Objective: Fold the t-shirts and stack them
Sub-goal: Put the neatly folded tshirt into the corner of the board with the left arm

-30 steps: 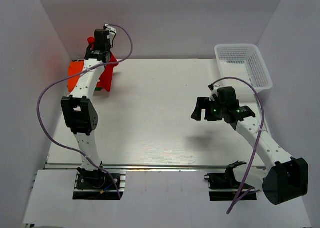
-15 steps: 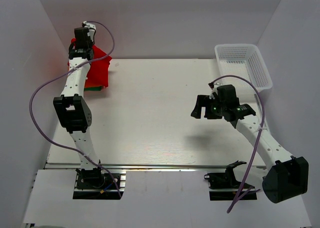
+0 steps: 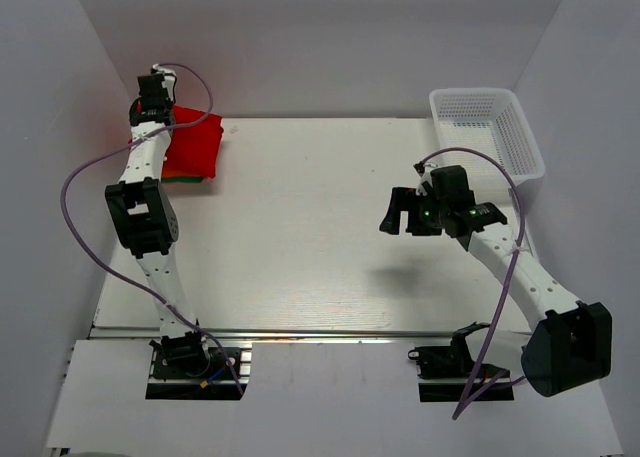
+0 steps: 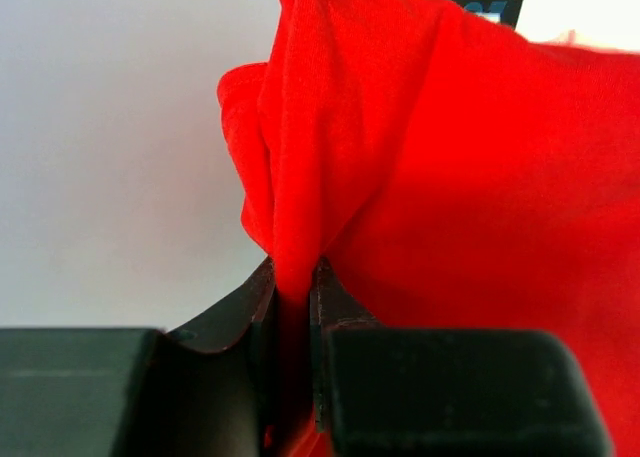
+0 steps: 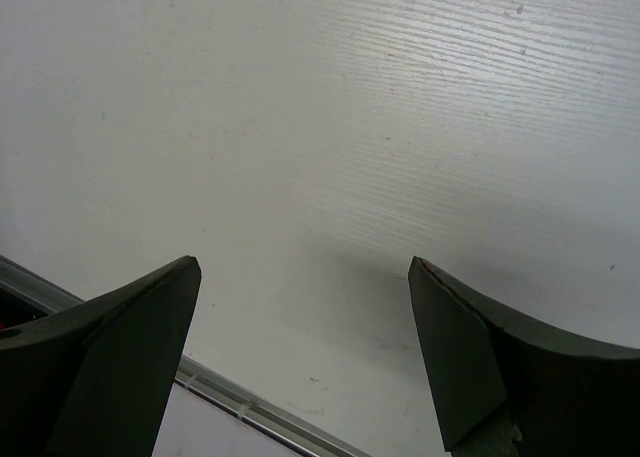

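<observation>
The red t-shirt point(image 3: 196, 143) lies at the far-left corner of the tabletop point(image 3: 300, 227), close to the back wall. It is plain bright red and forms a roughly rectangular, folded-looking pad with soft edges. A thin strip of green t-shirt point(image 3: 186, 178) shows under its near edge, so the red one rests on top of it.

The left tool point(image 4: 293, 292) is closed on the shirt's far-left edge. In the left wrist view a bunched ridge of red cloth rises from between the two dark fingers, creased into vertical folds, and the rest spreads smooth to the right.

The right tool point(image 5: 302, 265) hangs over bare tabletop on the right side, its fingers spread wide with nothing between them. A white mesh basket point(image 3: 472, 91) sits at the far-right corner, well apart from the shirts.
</observation>
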{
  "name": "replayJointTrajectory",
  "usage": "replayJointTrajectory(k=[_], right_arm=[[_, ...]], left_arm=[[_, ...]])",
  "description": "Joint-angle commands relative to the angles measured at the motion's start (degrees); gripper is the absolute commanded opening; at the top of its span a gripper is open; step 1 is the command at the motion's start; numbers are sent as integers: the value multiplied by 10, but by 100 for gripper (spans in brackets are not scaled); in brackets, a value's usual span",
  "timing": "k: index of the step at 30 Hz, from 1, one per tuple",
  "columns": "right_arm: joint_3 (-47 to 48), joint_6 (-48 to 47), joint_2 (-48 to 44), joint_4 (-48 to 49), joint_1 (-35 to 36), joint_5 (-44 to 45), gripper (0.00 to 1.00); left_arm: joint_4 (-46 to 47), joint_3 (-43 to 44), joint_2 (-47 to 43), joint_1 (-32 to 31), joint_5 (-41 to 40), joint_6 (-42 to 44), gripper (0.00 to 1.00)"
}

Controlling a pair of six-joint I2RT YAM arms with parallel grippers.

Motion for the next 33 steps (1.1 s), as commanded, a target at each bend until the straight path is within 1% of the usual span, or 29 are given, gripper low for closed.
replayJointTrajectory(k=[1, 2, 3, 4, 5, 6, 10, 13, 14, 18, 19, 21, 22, 23, 25, 26, 27, 30, 31, 32, 33], right_arm=[[30, 7, 8, 10, 2, -14, 90], [31, 7, 17, 11, 1, -21, 90], [31, 7, 18, 11, 1, -22, 90], [31, 5, 18, 11, 1, -20, 90], [33, 5, 20, 10, 1, -21, 90], [32, 5, 24, 11, 2, -22, 90], [33, 7, 25, 12, 2, -31, 90], [29, 9, 22, 13, 1, -34, 90], [26, 9, 20, 19, 2, -35, 90], [13, 16, 14, 31, 2, -55, 90], [8, 15, 8, 40, 2, -63, 90], [-2, 17, 3, 54, 2, -64, 90], [-4, 17, -6, 57, 2, -64, 90], [-11, 18, -11, 62, 2, -64, 90], [-20, 17, -20, 72, 1, -65, 90], [-28, 16, -32, 73, 2, -67, 90], [-32, 19, -36, 77, 2, -66, 90], [-57, 19, -55, 89, 3, -66, 90], [-63, 22, -58, 92, 1, -66, 90], [-68, 23, -68, 100, 1, -66, 90], [-82, 27, -73, 107, 1, -66, 90]], left_arm=[[10, 27, -6, 13, 0, -18, 26], [4, 40, 2, 19, -31, -18, 44], [4, 40, 2, 19, -31, -18, 44], [4, 40, 7, 19, -40, -18, 55], [4, 40, 7, 25, -50, -24, 89], [4, 49, 12, 25, -50, -29, 100], [-14, 59, 7, 30, -36, -61, 100], [-41, 72, -1, 30, 4, -86, 100], [-41, 72, -10, 30, 36, -92, 100], [-66, 78, -27, 30, 113, -126, 100], [-82, 78, -27, 30, 150, -132, 100], [-87, 72, -56, 18, 185, -143, 100], [-87, 51, -68, 18, 215, -143, 100], [-76, 36, -82, 18, 233, -169, 100], [-51, -12, -125, 18, 277, -191, 100], [-51, -24, -137, 18, 288, -208, 100], [-46, -34, -149, 18, 299, -208, 100], [-46, -75, -193, 12, 357, -230, 100], [-46, -111, -207, 12, 409, -242, 100], [-24, -135, -221, 5, 423, -253, 100], [-14, -161, -256, 5, 423, -291, 100]])
